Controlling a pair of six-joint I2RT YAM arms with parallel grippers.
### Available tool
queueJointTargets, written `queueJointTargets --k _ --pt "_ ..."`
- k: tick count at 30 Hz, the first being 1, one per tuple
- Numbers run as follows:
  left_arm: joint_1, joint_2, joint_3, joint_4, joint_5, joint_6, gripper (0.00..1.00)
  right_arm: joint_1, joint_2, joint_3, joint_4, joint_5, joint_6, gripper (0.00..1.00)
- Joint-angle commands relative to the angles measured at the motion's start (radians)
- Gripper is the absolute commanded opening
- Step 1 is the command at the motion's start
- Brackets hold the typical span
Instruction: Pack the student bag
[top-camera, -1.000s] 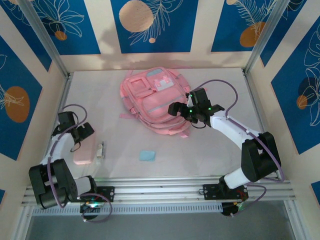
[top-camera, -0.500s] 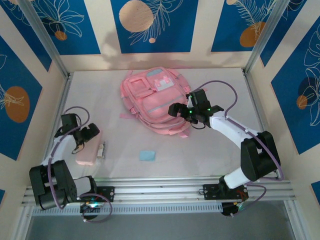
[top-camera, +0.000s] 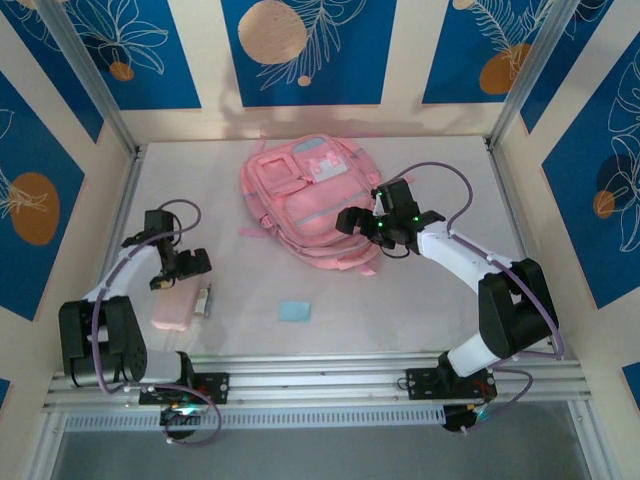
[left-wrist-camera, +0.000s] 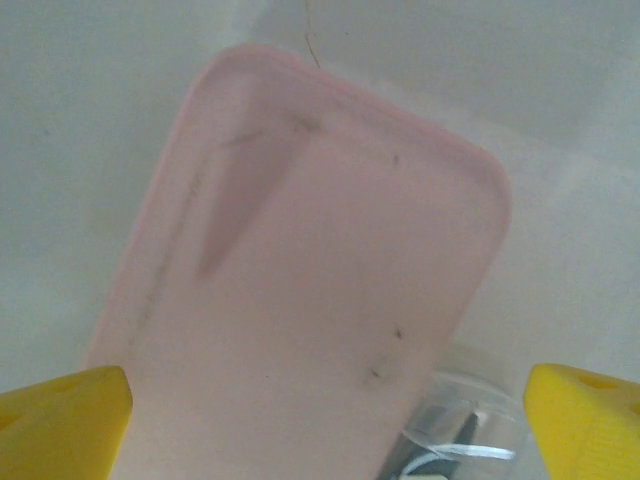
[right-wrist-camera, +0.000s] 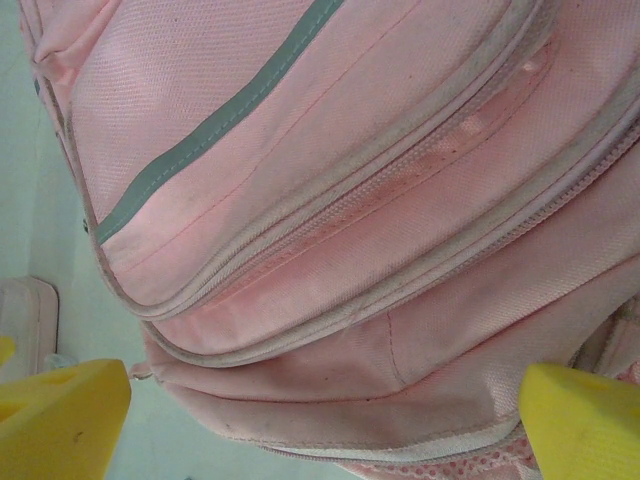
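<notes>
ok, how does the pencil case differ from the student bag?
The student bag is far bigger than the pencil case. The bag is bulky with zips and grey stripes; the case is flat. The bag lies by the right claw, the case under the left claw. Both pink.

pink pencil case (top-camera: 171, 309) | small clear item (top-camera: 203, 300) just beside | blue square (top-camera: 294, 311) apart
</notes>
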Motion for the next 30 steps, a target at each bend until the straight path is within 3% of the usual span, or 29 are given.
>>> queueJointTargets --k 1,14,20,24,30 --pt "-0.005 0.053 0.065 -0.058 -0.072 0.118 1.00 0.004 -0.020 -0.017 0.009 -0.012 0.011 0.99" --pt "-0.005 0.255 0.115 -0.051 -0.009 0.190 1.00 0.001 -0.016 -0.011 0.022 -0.006 0.014 0.99" --pt "-0.005 0.288 0.147 -0.043 -0.005 0.193 0.91 -0.001 -0.015 -0.009 0.021 -0.005 0.007 0.99" --pt "-0.009 0.326 0.158 -0.066 0.009 0.193 0.99 -0.006 -0.019 -0.006 0.017 -0.009 0.007 0.99" --pt "-0.014 0.314 0.153 -0.059 -0.018 0.195 0.99 -0.008 -0.031 -0.012 0.023 -0.008 0.014 0.99"
